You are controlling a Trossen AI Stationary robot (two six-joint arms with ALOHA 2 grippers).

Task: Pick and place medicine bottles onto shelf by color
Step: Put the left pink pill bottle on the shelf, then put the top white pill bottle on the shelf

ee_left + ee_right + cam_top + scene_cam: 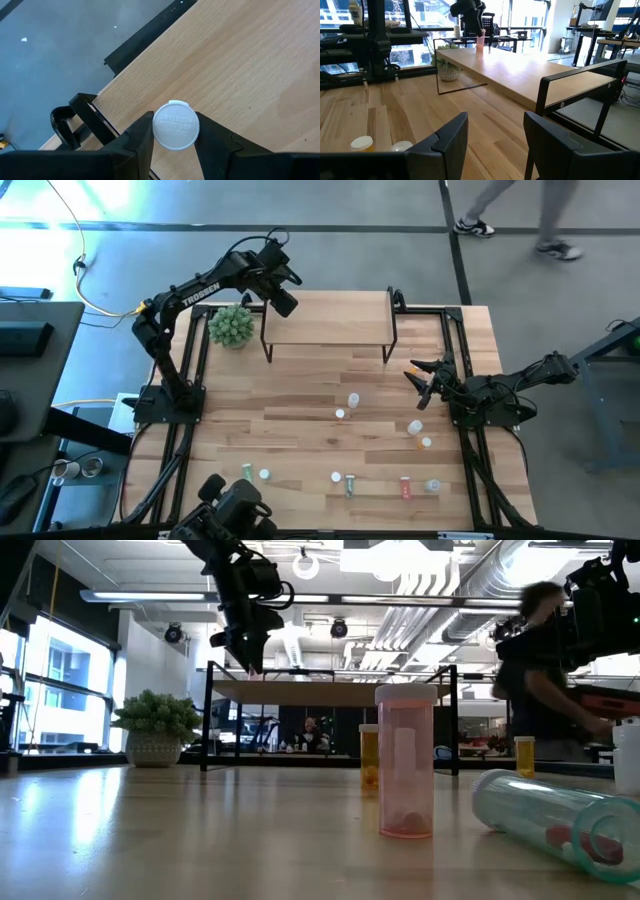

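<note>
My left gripper [283, 302] is over the far left corner of the shelf [330, 320]. It is shut on a pink medicine bottle with a white cap [175, 125]. The bottle's pink body also shows in the right wrist view [480, 41]. My right gripper [420, 380] is open and empty. It is held well above the table's right side, near the shelf's right legs. Several small bottles stand or lie on the table's near half, among them a clear one [353, 399], an orange one [425, 442], a green one [247, 471] and a red one [405, 486]. My left gripper pinches the bottle between its two fingers at the sides of the white cap [159, 131]. The fingers come from above and point down. The bottle is upright below them, its base at the shelf top [240, 60]; whether it rests there I cannot tell.
A small potted plant [231, 326] stands left of the shelf, below my left arm. In the low view an upright pink bottle [405, 762] and a lying clear bottle [545, 812] are close to the camera. A person [520, 210] walks beyond the far edge.
</note>
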